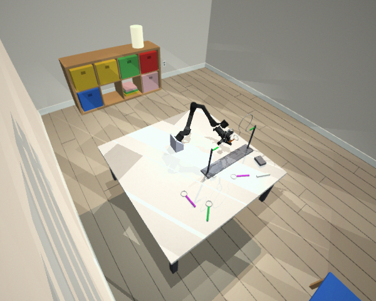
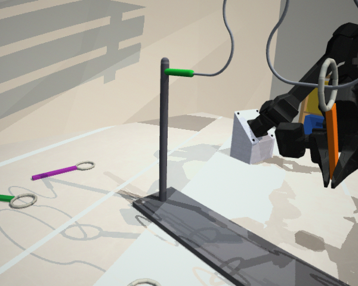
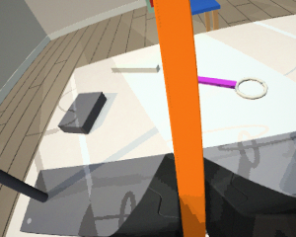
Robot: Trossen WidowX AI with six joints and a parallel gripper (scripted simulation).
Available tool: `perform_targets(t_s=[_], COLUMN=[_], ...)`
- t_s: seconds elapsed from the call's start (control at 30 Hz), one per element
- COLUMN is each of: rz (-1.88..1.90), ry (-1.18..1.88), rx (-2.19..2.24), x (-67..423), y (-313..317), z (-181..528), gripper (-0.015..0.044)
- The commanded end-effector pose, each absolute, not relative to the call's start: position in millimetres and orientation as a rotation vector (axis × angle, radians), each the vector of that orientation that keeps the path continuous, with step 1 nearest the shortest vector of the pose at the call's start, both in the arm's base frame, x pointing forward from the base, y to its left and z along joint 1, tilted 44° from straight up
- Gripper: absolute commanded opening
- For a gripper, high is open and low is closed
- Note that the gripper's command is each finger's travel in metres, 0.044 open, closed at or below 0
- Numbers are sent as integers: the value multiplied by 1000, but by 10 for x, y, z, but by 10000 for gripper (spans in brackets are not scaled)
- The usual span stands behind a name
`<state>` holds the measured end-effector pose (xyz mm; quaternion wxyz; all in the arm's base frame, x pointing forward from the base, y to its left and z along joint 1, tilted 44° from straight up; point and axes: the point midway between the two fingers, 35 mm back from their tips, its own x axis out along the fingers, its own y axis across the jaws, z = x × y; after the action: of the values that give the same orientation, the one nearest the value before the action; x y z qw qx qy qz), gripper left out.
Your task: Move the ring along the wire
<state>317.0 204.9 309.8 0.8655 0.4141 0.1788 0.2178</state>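
Observation:
My gripper [image 1: 229, 140] [image 2: 330, 180] [image 3: 178, 160] is shut on the orange handle [image 2: 331, 138] [image 3: 180, 93] of the pale ring [image 1: 236, 137] [image 2: 327, 84]. The handle hangs down from the ring. The ring sits around the thin grey wire [image 2: 228, 40] at a mid stretch, between the two posts; I cannot tell if it touches. The near post [image 1: 209, 162] [image 2: 163, 129] carries a green part [image 1: 215, 148] [image 2: 179, 72]. The far post [image 1: 250, 139] carries the other green part [image 1: 252, 128]. Both stand on a dark base plate [image 1: 227, 160] [image 2: 234, 243] [image 3: 115, 192].
Loose rings lie on the table: two with magenta handles [image 1: 190, 199] [image 1: 241, 175] [image 2: 58, 170] [image 3: 251, 87], one with a green handle [image 1: 208, 210] [image 2: 18, 197]. A white stick [image 1: 263, 175] [image 3: 136, 69] and a dark box [image 1: 260, 160] [image 3: 83, 113] lie beside the plate. The arm's white mount [image 1: 177, 143] [image 2: 250, 138] stands behind.

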Motion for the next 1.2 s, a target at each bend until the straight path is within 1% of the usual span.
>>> perform_targets(t_s=[0.0,1.17], rz=[447,389], ry=[384,398], rx=[824,629], x=[3169,3240], y=[1995,1590], z=[3011,2608], gripper=[-150,-150])
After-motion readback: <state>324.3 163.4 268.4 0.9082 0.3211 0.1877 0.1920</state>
